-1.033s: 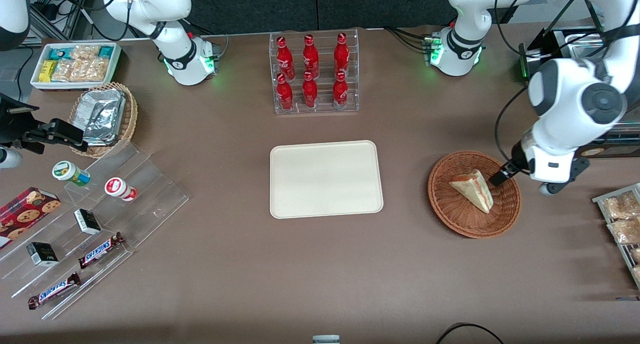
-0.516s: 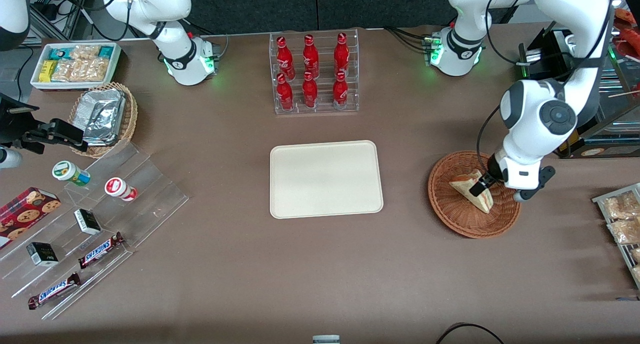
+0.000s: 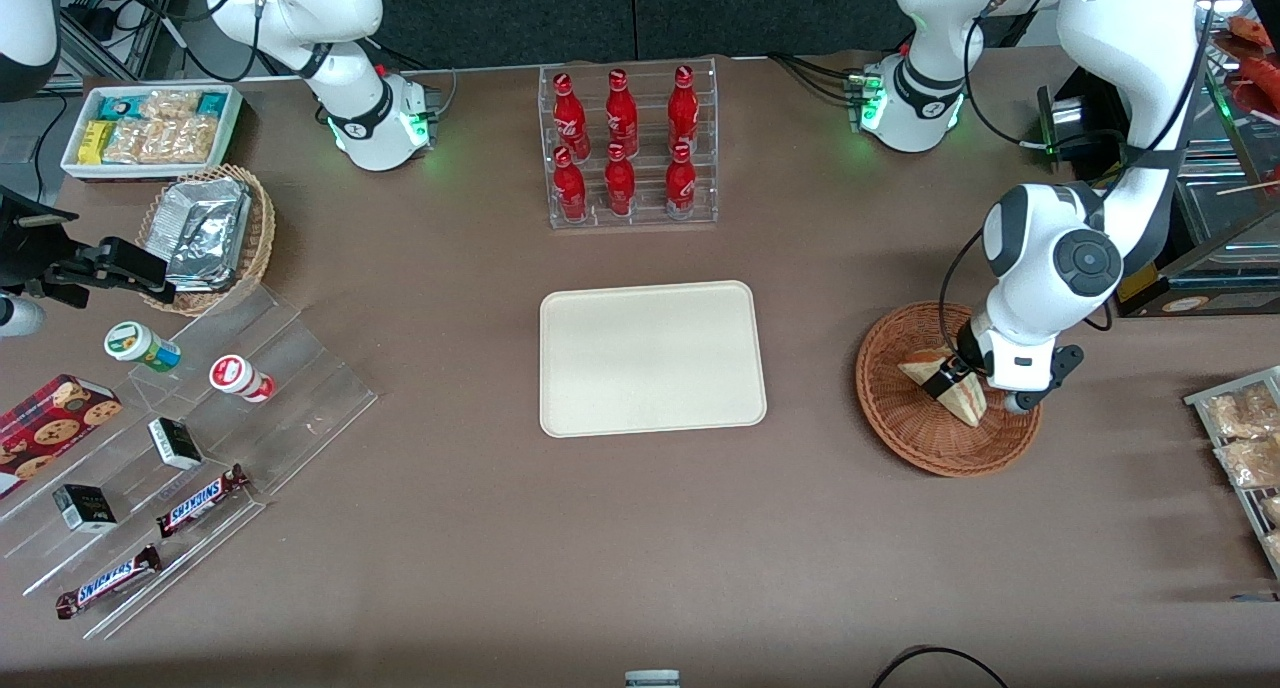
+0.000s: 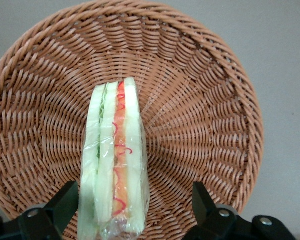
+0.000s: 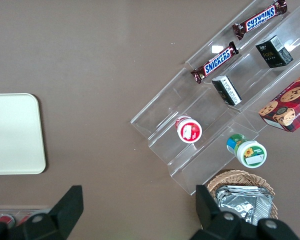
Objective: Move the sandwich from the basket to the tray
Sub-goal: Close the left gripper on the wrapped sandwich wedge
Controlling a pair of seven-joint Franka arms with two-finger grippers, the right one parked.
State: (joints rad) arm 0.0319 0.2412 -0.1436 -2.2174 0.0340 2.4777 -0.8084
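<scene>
The sandwich (image 3: 968, 400), a wrapped white-bread wedge with orange-red and green filling, lies in the reddish-brown wicker basket (image 3: 900, 430) toward the working arm's end of the table. My left gripper (image 3: 950, 376) hangs low over the sandwich. In the left wrist view the gripper (image 4: 135, 200) is open, its black fingers (image 4: 65, 202) standing on either side of the sandwich (image 4: 115, 160), one close to the bread, the other well apart from it. The basket (image 4: 205, 100) fills that view. The cream tray (image 3: 652, 358) lies bare at the table's middle.
A clear rack of red bottles (image 3: 627, 148) stands farther from the camera than the tray. A rack of snack packets (image 3: 1245, 438) sits beside the basket at the table's edge. Toward the parked arm's end are a tan basket with foil (image 3: 205, 233) and acrylic steps with snacks (image 3: 180, 448).
My left arm has swung in from the basket's rim and come down over the sandwich; the open fingers now stand on either side of it. The sandwich has not moved.
</scene>
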